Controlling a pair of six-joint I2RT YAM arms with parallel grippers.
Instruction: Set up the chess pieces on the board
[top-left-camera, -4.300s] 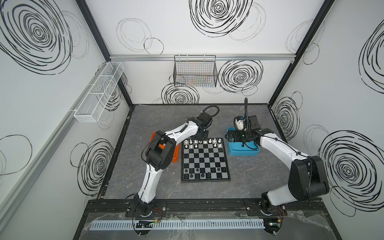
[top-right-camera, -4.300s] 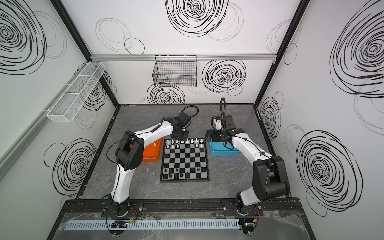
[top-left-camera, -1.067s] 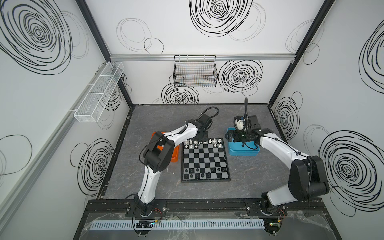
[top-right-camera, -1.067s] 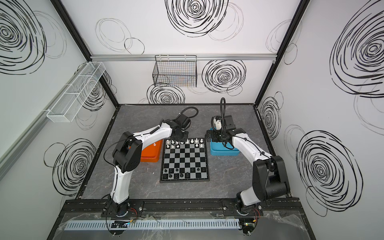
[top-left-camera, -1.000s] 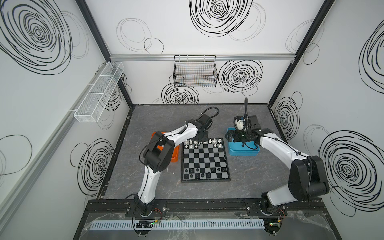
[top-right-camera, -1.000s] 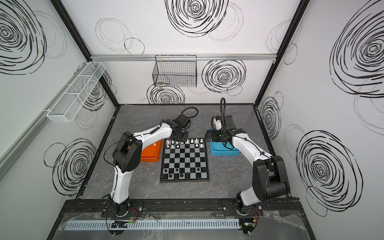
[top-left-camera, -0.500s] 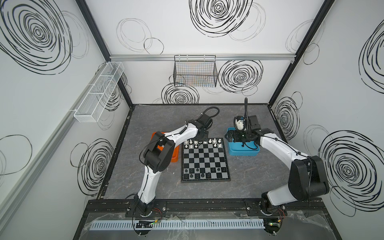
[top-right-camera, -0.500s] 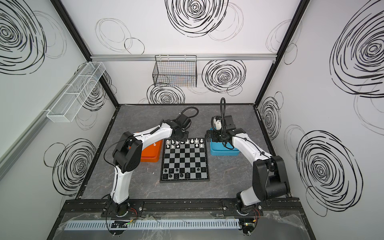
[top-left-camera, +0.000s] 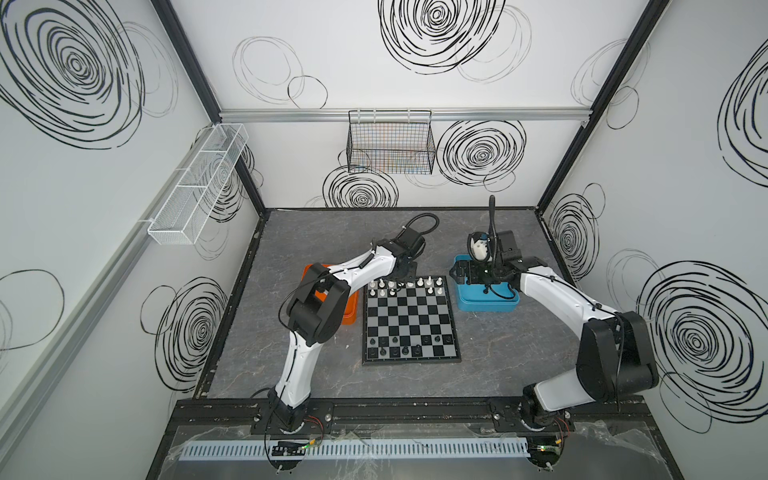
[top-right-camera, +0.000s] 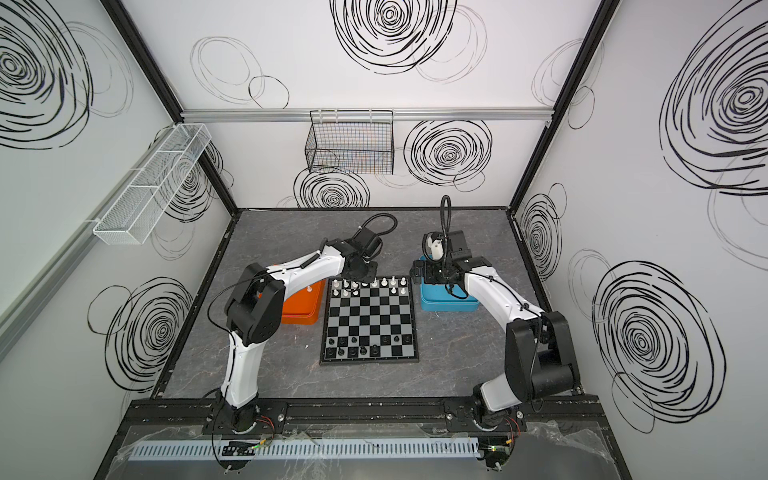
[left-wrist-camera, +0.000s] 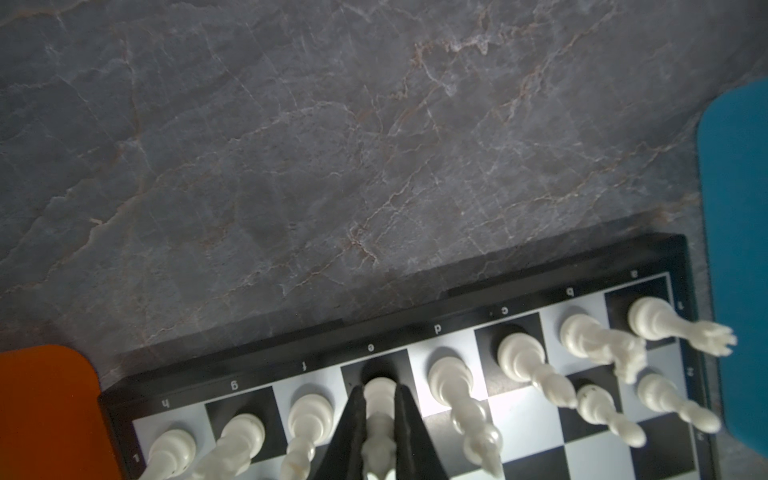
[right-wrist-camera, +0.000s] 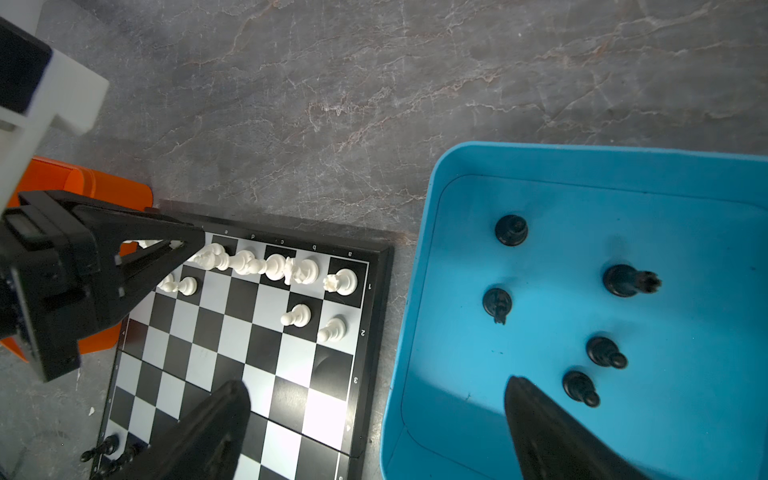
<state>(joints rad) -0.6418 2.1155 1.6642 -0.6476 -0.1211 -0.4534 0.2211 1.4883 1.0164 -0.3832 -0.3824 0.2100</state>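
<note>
Placing step: left gripper (left-wrist-camera: 379, 392) pinched on a white piece (left-wrist-camera: 378, 432) at the board (left-wrist-camera: 478, 307)'s far-edge e square, next needs clean release clear of neighbours (left-wrist-camera: 451, 380); right gripper (right-wrist-camera: 374, 384) gapes empty over blue tray (right-wrist-camera: 623, 162)'s edge.

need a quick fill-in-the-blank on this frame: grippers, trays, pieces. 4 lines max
1. The left gripper is shut on a ___ chess piece over the e file of the board.
2. The right gripper is ___.
3. The tray holding loose black pieces is ___.
4. The other tray, left of the board in both top views, is ___.

Missing words: white; open; blue; orange.
</note>
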